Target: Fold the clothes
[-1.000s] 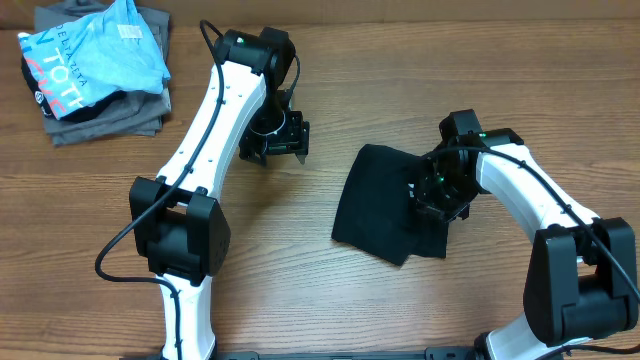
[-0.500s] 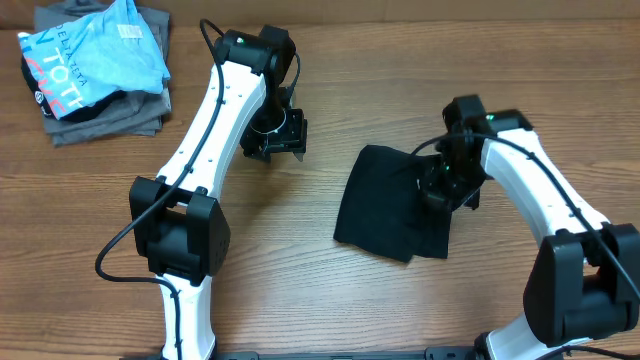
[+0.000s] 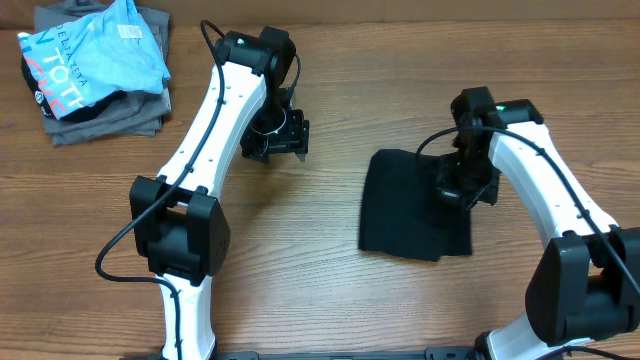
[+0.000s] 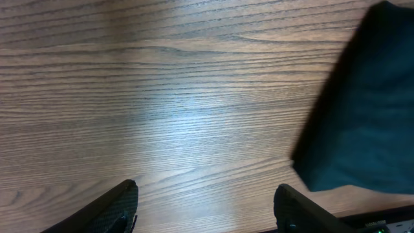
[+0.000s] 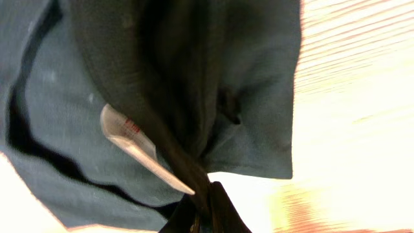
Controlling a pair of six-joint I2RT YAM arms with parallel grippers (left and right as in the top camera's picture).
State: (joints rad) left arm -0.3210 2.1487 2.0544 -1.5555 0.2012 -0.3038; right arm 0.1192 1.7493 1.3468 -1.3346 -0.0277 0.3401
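Note:
The clothes, a black T-shirt (image 3: pixel 405 205), lie folded into a compact dark rectangle on the wooden table, right of centre. My right gripper (image 3: pixel 463 190) sits at its right edge, shut on a pinched ridge of the black fabric. In the right wrist view the T-shirt (image 5: pixel 194 77) fills the frame, its white neck tag (image 5: pixel 139 149) sticks out, and the gripper (image 5: pixel 208 208) clamps the cloth at the bottom. My left gripper (image 3: pixel 275 140) hovers over bare wood well left of the shirt, open and holding nothing (image 4: pixel 207 207). The left wrist view catches the shirt's edge (image 4: pixel 362 110) at the right.
A pile of folded grey garments (image 3: pixel 110 115) topped by a light blue shirt with lettering (image 3: pixel 95 55) sits in the far left corner of the table. Wooden tabletop (image 3: pixel 300 260) lies between the two arms.
My right gripper shut on the black shirt and pulled it to the right, so the cloth shifted right and squared up. The left arm stayed where it was.

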